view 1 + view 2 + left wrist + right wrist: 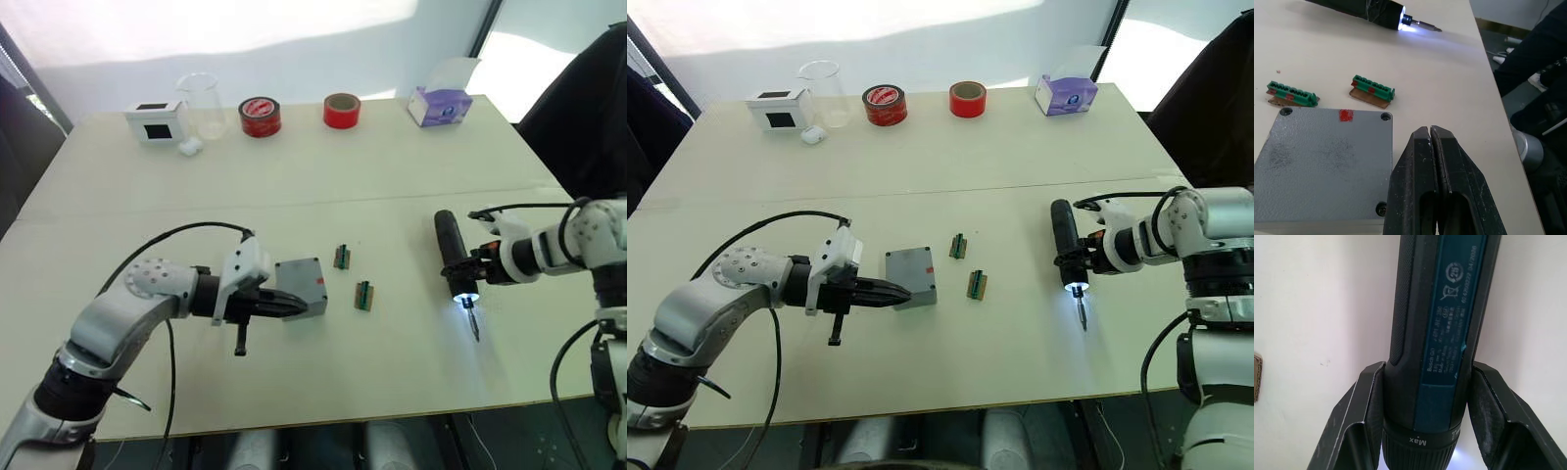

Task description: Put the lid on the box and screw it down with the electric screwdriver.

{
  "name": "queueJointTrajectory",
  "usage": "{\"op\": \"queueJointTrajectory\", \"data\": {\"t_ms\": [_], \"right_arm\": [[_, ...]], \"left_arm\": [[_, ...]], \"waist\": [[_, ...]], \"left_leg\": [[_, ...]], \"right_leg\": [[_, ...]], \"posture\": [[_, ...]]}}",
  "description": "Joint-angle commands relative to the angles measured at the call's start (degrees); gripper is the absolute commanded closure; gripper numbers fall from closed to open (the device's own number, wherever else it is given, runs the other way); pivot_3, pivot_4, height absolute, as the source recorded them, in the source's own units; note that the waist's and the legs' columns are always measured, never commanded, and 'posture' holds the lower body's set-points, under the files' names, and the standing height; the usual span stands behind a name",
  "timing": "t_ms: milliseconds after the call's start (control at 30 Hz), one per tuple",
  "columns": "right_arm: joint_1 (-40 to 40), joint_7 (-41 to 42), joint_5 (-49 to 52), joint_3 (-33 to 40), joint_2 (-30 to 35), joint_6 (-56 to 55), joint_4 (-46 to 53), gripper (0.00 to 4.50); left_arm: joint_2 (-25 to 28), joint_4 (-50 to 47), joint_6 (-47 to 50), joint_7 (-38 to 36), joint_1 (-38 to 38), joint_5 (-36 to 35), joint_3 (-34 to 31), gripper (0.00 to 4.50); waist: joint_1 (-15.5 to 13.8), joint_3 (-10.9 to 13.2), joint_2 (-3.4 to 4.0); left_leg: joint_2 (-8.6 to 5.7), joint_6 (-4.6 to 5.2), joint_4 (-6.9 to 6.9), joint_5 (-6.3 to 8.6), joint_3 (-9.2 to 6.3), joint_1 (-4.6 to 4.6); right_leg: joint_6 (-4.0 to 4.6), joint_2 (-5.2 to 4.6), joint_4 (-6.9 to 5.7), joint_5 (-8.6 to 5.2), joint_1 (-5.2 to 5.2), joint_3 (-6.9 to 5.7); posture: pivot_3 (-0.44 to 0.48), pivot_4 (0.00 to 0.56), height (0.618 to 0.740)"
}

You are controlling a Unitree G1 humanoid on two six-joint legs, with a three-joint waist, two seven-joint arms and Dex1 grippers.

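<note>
Cream desk (411, 176) carries the grey box (301, 287) near its middle, lid seemingly on. Left gripper (294, 305) rests beside it, fingers closed and empty. Right gripper (468, 274) clamps the lit screwdriver (453, 257); next, its bit must reach a corner screw.

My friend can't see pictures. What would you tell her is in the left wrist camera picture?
The left gripper, fingers shut and holding nothing, sits beside a grey box with its lid on and a red mark. Beyond lie two green connector strips and the lit electric screwdriver.
</note>
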State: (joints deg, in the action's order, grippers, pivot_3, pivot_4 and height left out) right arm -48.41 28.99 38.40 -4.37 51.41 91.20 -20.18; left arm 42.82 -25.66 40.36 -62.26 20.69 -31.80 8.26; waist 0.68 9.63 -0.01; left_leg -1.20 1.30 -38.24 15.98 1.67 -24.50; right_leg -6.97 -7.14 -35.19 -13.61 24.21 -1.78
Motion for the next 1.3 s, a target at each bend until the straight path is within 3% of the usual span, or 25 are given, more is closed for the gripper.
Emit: {"op": "queueJointTrajectory", "data": {"t_ms": [33,200,333,500,667,800,900,1000,1100,1300], "right_arm": [[-2.56,2.06,-1.75,0.05,-0.03,-1.76,0.45,1.85],[-1.57,4.0,-4.41,-1.31,0.91,-3.97,1.75,0.05],[-0.34,6.62,-6.88,-1.11,2.45,-11.11,5.48,0.01],[6.63,13.51,-6.9,5.88,4.72,-29.11,19.8,0.01],[21.71,14.42,1.46,19.54,-2.93,-34.97,38.61,0.01],[33.67,14.34,7.84,23.3,-5.93,-32.06,48.97,0.01],[44.08,17.72,13.23,24.98,-4.61,-29.75,55.31,0.01],[53.7,22.38,14.83,24.99,-1.17,-29.69,59.85,0.01],[58.28,25.1,15.03,25.3,1.47,-31.07,61.0,0.01],[61.02,27.06,12.65,24.51,3.02,-35.33,59.39,0.01]], "left_arm": [[-0.1,-1.92,1.08,0.94,0.02,-1.78,-1.13,4.5],[0.51,-0.6,1.4,1.15,0.31,-2.88,-2.81,4.5],[1.57,1.15,1.78,1.75,0.39,-3.19,-5.41,4.5],[4.8,1.41,4.4,3.53,-3.03,-5.64,-12.4,4.5],[7.26,-2.22,9.62,6.47,-10.33,-9.15,-19.5,4.5],[9.44,-6.97,13.42,8.02,-16.88,-11.75,-23.44,4.5],[9.79,-9.72,14.79,9.03,-22.77,-13.09,-26.55,4.5],[9.17,-12.22,14.49,9.65,-30.1,-12.91,-27.79,4.5],[7.69,-14.18,14.08,10.43,-34.9,-14.29,-27.4,4.5],[6.21,-13.69,14.15,11.97,-34.5,-16.62,-27.48,4.5]], "waist": [[0.0,0.0,0.0],[-0.15,0.0,-0.01],[-0.08,0.0,-0.01],[-0.02,0.01,-0.02],[-0.07,-0.02,-0.18],[-0.63,-0.02,-0.25],[-1.33,-0.03,-0.25],[-1.53,-0.03,-0.25],[-1.37,0.01,-0.32],[-1.78,-0.02,-0.41]], "left_leg": [[0.0,0.0,0.0,0.0,0.0,0.0],[0.0,-0.02,-0.03,-0.01,-0.04,0.0],[0.0,-0.03,-0.04,-0.02,-0.05,0.0],[0.05,-0.04,-0.04,-0.02,-0.07,0.01],[0.21,-0.1,-0.02,-0.05,-0.15,0.09],[0.2,-0.16,-0.06,-0.08,-0.21,0.11],[0.18,-0.15,-0.11,-0.08,-0.19,0.2],[0.2,-0.11,-0.08,-0.03,-0.26,0.53],[0.19,-0.1,-0.06,-0.02,-0.21,0.79],[0.22,-0.13,-0.06,0.0,-0.21,1.02]], "right_leg": [[0.0,0.0,-0.01,0.0,0.0,0.0],[-0.01,0.03,-0.01,0.0,-0.05,0.0],[-0.01,0.04,-0.02,0.01,-0.05,0.0],[-0.08,0.1,-0.02,-0.03,-0.03,0.01],[-0.1,0.24,-0.04,-0.05,-0.15,0.01],[-0.09,0.23,-0.06,-0.05,-0.21,-0.01],[-0.05,0.21,-0.06,-0.02,-0.31,0.03],[-0.03,0.21,0.02,-0.06,-0.68,-0.01],[0.2,0.18,0.08,-0.18,-0.89,0.03],[0.27,0.16,0.1,-0.22,-1.08,0.03]], "posture": [[0.0,0.15,0.74],[0.0,0.15,0.74],[0.0,0.15,0.74],[0.0,0.15,0.74],[0.0,0.15,0.74],[0.0,0.15,0.74],[0.0,0.15,0.74],[0.0,0.15,0.74],[0.0,0.15,0.74],[0.0,0.15,0.74]]}}
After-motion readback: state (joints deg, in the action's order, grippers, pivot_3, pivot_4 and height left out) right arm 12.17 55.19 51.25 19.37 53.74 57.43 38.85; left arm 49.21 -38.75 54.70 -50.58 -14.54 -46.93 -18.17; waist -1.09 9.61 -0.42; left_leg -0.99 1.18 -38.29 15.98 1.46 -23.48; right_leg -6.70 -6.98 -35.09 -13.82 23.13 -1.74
